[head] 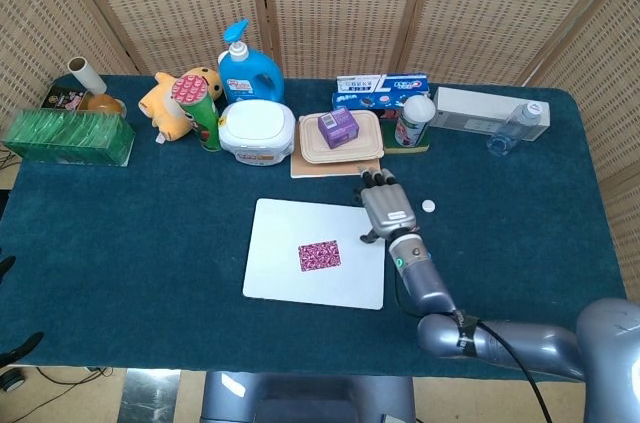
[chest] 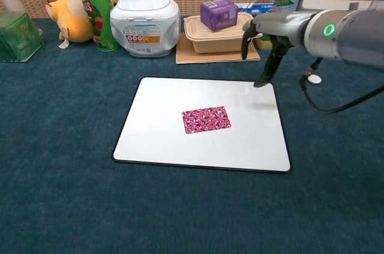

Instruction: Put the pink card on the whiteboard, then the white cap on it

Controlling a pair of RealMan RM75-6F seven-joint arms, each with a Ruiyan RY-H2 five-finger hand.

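The pink patterned card (head: 319, 255) (chest: 206, 119) lies flat near the middle of the whiteboard (head: 275, 273) (chest: 156, 134), with nothing touching it. My right hand (head: 386, 209) (chest: 264, 47) hovers above the board's far right corner, fingers apart and pointing down, holding nothing. The small white cap (head: 428, 206) (chest: 314, 78) sits on the blue cloth just right of that hand. My left hand shows only at the far left edge of the head view.
Along the back stand a green box (head: 68, 136), a plush toy (head: 170, 98), a green can (head: 203, 111), a blue bottle (head: 249, 71), a white tub (head: 257, 131), a tan lunchbox with a purple carton (head: 339, 133), a cup (head: 413, 121) and a clear bottle (head: 514, 127).
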